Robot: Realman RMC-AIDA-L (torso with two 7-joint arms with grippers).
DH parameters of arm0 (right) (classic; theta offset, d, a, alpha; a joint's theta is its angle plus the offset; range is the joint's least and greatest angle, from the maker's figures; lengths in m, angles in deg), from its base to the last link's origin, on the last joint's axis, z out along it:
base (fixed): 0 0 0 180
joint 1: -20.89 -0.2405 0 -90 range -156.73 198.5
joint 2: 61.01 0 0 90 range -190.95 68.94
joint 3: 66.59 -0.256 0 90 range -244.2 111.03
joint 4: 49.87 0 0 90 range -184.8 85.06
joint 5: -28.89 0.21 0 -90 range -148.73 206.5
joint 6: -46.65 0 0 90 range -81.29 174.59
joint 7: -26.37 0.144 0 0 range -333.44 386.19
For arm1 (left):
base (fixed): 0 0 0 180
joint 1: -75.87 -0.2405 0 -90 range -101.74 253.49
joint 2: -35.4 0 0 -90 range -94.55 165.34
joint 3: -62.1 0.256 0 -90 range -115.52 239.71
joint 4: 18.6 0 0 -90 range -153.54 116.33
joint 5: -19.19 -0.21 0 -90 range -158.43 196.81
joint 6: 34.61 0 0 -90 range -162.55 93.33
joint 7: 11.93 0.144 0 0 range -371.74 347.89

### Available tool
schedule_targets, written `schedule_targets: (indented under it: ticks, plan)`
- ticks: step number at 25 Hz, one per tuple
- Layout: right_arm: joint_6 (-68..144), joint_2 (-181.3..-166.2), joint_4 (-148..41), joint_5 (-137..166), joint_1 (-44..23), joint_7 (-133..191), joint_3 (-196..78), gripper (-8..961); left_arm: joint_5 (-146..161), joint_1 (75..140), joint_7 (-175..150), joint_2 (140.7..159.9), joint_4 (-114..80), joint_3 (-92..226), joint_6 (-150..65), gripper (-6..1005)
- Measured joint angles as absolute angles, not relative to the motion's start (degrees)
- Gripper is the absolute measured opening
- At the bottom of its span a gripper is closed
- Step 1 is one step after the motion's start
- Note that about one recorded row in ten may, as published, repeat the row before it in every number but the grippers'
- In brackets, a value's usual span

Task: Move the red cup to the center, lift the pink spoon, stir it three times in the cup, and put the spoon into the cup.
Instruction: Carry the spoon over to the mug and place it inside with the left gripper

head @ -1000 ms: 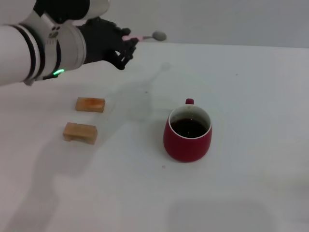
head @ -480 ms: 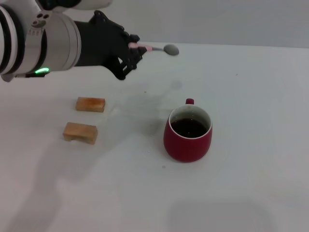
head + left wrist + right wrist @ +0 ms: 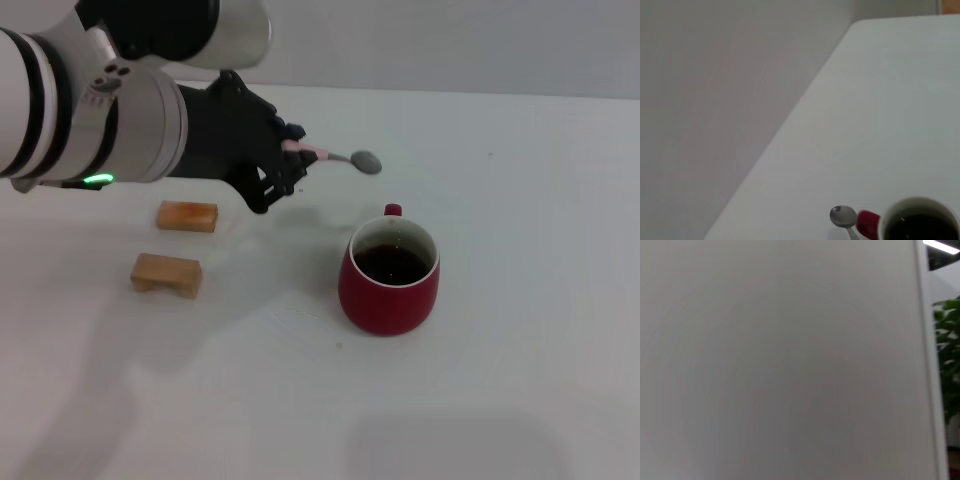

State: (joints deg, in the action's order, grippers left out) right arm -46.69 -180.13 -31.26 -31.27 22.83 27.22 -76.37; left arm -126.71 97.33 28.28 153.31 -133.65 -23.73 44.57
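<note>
Pink spoon [image 3: 330,155] is pinched by its handle end in the left end effector [image 3: 290,165] — light, stiff, probably slippery — bowl projecting toward the red cup [image 3: 388,277], which sits below and beyond on the desk [image 3: 520,200].

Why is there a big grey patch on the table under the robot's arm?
Head view: that is the arm's soft shadow on the table, light coming from above; the left pincer holds the pink spoon near the red cup. Left wrist view: spoon bowl sharp. Right wrist view: mostly a plain grey surface, with a green plant at the right edge.
</note>
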Motion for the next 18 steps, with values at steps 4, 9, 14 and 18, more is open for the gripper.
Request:
schedule_targets:
  ticks: [4, 9, 14, 18]
  plan:
    - [-45.95, -180.13, -32.16, -30.09, 22.81, 27.37, -76.36, 0, -126.39, 97.73, 29.57, 153.38, -133.66, -23.71, 46.96, 170]
    - [-43.79, -180.18, -32.77, -30.06, 21.9, 27.27, -77.04, 0, -125.79, 98.02, 30.64, 153.35, -133.87, -22.98, 47.9, 170]
    - [-42.18, -180.19, -33.12, -30.02, 21.12, 27.16, -77.11, 0, -124.82, 98.17, 31.28, 153.35, -134.04, -22.88, 48.43, 170]
    - [-41.91, -180.19, -33.13, -29.99, 20.95, 27.09, -77.08, 0, -124.66, 98.39, 31.31, 153.29, -134.08, -22.45, 49.53, 169]
